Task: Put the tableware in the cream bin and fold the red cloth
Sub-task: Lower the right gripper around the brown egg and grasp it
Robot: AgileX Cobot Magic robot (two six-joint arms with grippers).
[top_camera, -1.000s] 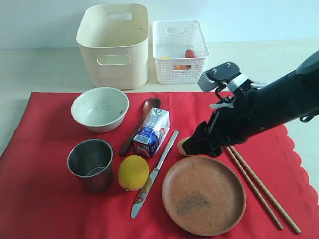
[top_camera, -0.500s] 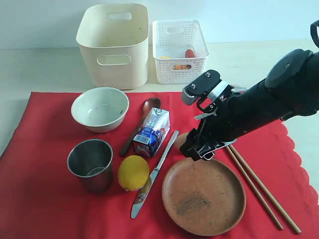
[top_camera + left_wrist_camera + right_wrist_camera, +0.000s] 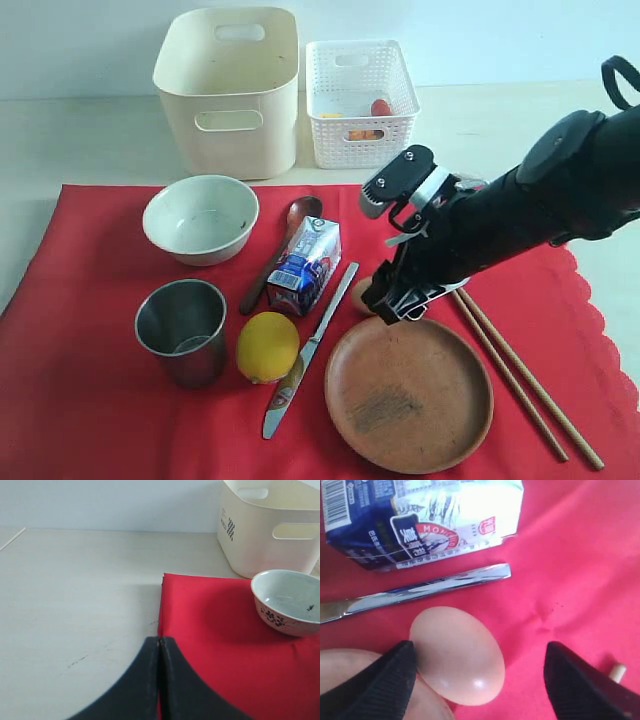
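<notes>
While the right gripper [image 3: 480, 677] stands spread, holding nothing, astride the egg [image 3: 457, 652] on the red cloth [image 3: 570, 555] between knife [image 3: 430, 587] and plate [image 3: 408, 392], that smooth, brittle shell probably wants a gentle pinch across its middle, and the left gripper [image 3: 159, 647] is clenched empty.

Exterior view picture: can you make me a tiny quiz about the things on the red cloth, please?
1. True or false: the egg sits between the right arm's jaws.
2. What lies between the milk carton and the egg? A) lemon B) metal table knife C) steel cup
3. How many wooden chopsticks lie beside the round brown plate?
Key: 1 true; 2 B; 3 two.
</notes>
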